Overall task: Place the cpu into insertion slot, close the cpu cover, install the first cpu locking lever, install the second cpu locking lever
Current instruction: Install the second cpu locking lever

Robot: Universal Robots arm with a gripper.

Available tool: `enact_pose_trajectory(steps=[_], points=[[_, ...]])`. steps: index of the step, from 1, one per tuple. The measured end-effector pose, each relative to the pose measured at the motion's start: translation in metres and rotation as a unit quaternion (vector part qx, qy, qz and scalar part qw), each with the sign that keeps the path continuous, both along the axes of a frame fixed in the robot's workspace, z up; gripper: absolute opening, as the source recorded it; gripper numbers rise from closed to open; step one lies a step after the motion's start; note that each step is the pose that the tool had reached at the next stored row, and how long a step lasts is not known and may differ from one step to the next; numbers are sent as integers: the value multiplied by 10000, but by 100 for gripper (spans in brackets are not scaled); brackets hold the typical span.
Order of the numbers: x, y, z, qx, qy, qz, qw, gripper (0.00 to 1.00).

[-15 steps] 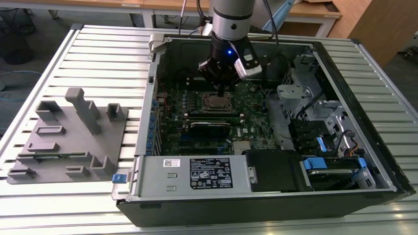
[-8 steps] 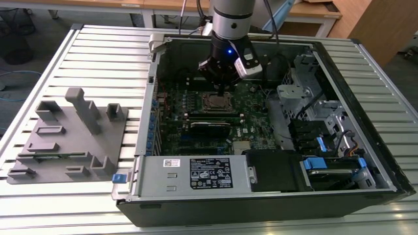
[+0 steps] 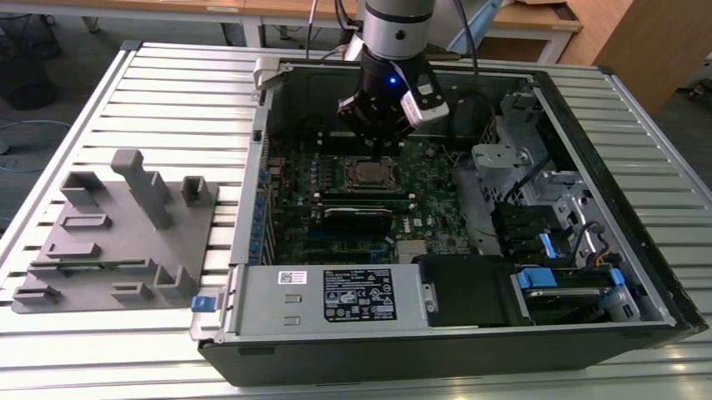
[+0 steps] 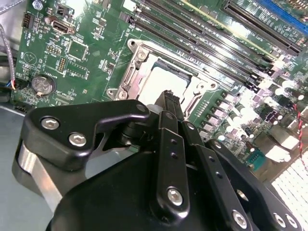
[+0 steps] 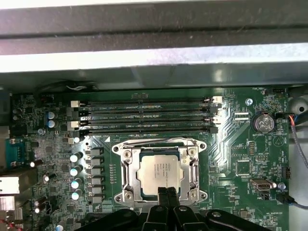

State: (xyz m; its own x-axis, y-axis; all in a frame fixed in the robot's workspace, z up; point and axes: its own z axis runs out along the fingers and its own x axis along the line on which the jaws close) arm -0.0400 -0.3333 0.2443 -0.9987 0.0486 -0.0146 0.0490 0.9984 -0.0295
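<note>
Currently, cpu [image 5: 160, 173] seated in slot [image 5: 126, 179], cover [image 5: 159, 143] down around it, gripper [image 5: 167, 193] clenched empty, fingertips over cpu's near edge, motherboard [image 5: 240, 159] beneath.

1. An open black computer case [image 3: 445, 358] lies on its side on a table of pale metal slats [image 3: 167, 75].
2. A boxy power supply [image 3: 328, 296] with a black label sits at the near edge of the case.
3. A grey moulded fixture [image 3: 117, 233] with upright posts rests on the slats, toward the exterior view's left of the case.
4. Blue-tabbed drive bays [image 3: 562, 279] fill the case toward the exterior view's right.
5. Long black memory slots [image 5: 144, 115] run side by side across the green board.
6. A round coin battery [image 5: 263, 123] sits on the board, also seen in the second wrist view [image 4: 42, 85].
7. Wooden desks [image 3: 523, 21] stand behind the table.
</note>
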Motion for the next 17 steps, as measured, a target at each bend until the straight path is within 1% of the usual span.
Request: enact_pose_trajectory(steps=[3,11,17], points=[[0,-14,0,0,0,1,10000,11],[0,-99,0,0,0,0,10000,11],[0,-110,0,0,0,0,10000,11]])
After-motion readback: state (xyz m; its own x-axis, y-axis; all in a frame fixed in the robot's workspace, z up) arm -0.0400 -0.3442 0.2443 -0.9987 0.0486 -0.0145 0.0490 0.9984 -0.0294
